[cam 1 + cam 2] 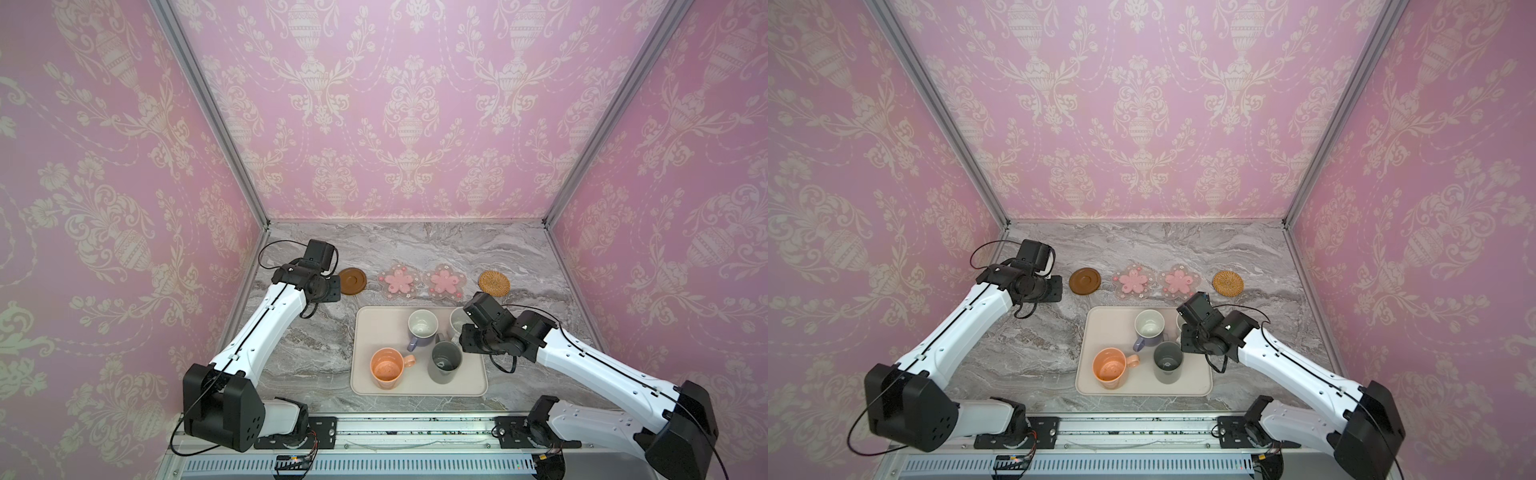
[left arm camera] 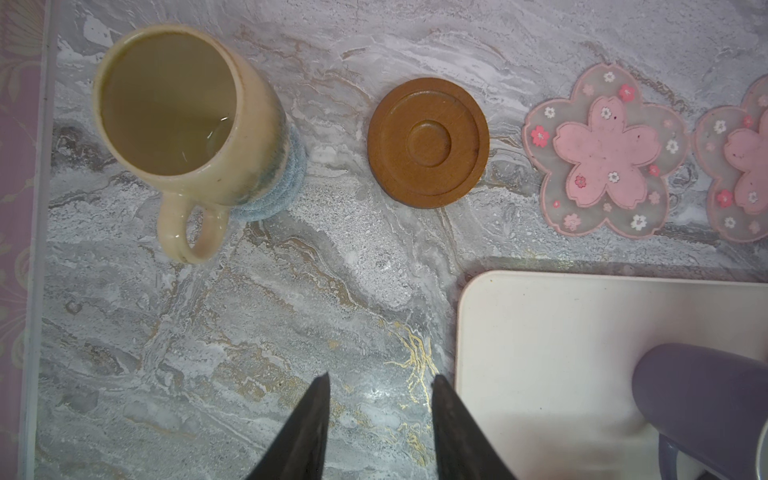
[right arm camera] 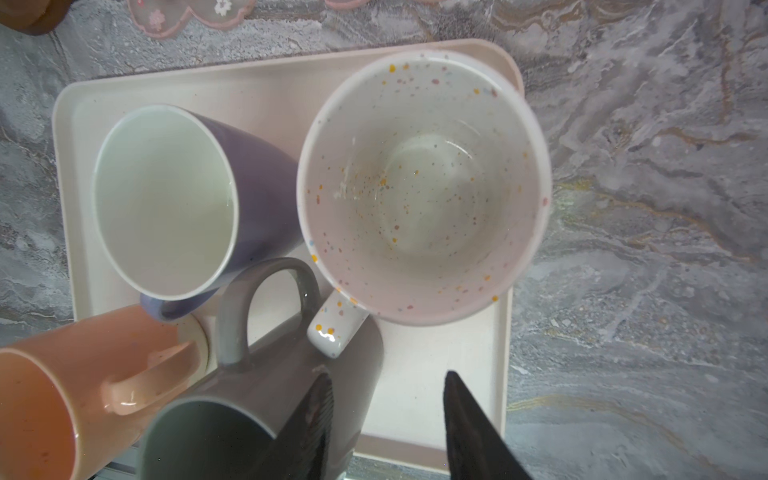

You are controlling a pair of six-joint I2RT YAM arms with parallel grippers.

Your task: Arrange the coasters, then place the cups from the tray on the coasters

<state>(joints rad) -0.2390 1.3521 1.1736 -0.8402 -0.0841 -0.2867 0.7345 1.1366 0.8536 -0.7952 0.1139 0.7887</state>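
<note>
Left wrist view: olive mug stands upright on blue coaster at the far-left end of the coaster row, handle toward the gripper. To its right, all bare: brown disc, pink flower, second pink flower. A top view shows the rattan coaster at the far-right end, also bare. The row runs left to right just beyond the tray, so arranging the coasters looks done.

One cup of five is placed. Left gripper hovers near side of the olive mug, jaws apart, nothing between them: released.

Four cups sit on the tray:
- lavender mug, far middle
- speckled mug, far right
- peach mug, near left
- grey mug, near middle

They are crowded, with the speckled handle just beside the grey mug's wall.

Right gripper is over the tray's right part, jaws apart, gripping nothing. One finger overlaps the grey mug in the right wrist view; cannot tell if it touches.

Left to do: four cups onto four bare coasters. My guess is speckled goes next, to the rattan.
</note>
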